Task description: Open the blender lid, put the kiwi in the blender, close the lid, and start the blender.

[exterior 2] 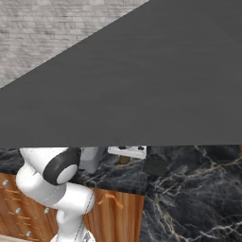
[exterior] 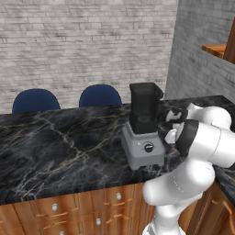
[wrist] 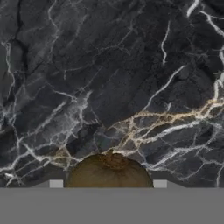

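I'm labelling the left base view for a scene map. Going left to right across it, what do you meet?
Left blue chair → right blue chair → blender → hand → wooden shelf at the far right.

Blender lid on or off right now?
Off. In the left base view the blender jar's top is uncovered. The right base view shows a flat black piece, likely the blender lid, on the counter.

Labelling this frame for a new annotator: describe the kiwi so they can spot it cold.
Start from the black marble counter with white and gold veins. In the hand view, at the bottom centre just above the grey band, sits the kiwi: a small brown rounded fruit with a darker stem nub on top. It is the one brown, matte, rounded thing against the glossy dark stone.
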